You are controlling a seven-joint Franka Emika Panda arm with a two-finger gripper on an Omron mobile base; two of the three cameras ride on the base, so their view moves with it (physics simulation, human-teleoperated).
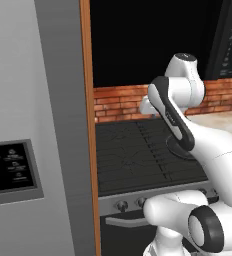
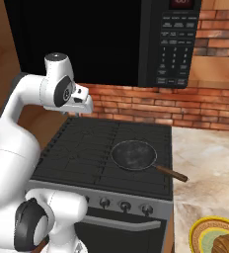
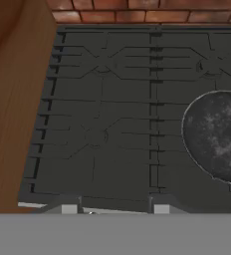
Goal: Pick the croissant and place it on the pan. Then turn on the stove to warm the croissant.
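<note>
Claw (image 3: pixel 111 208) shut, empty, arm bent high over wide black grated stove (image 2: pixel 87 148). Small golden-brown croissant (image 2: pixel 225 243) sits on yellow-rimmed plate (image 2: pixel 201 232), rt counter.

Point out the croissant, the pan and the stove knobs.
croissant (image 2: pixel 224 243): right base view, pastry's middle.
pan (image 2: pixel 134 154): right base view, bowl centre.
stove knobs (image 2: pixel 125 206): right base view, one knob's face.

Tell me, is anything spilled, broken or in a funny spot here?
Nothing stands out. The round dark skillet sits flat on the black cooktop, empty, with its brown handle pointing toward the stone counter. The golden-brown croissant lies on a yellow-rimmed plate there. No spills or damage show.
</note>
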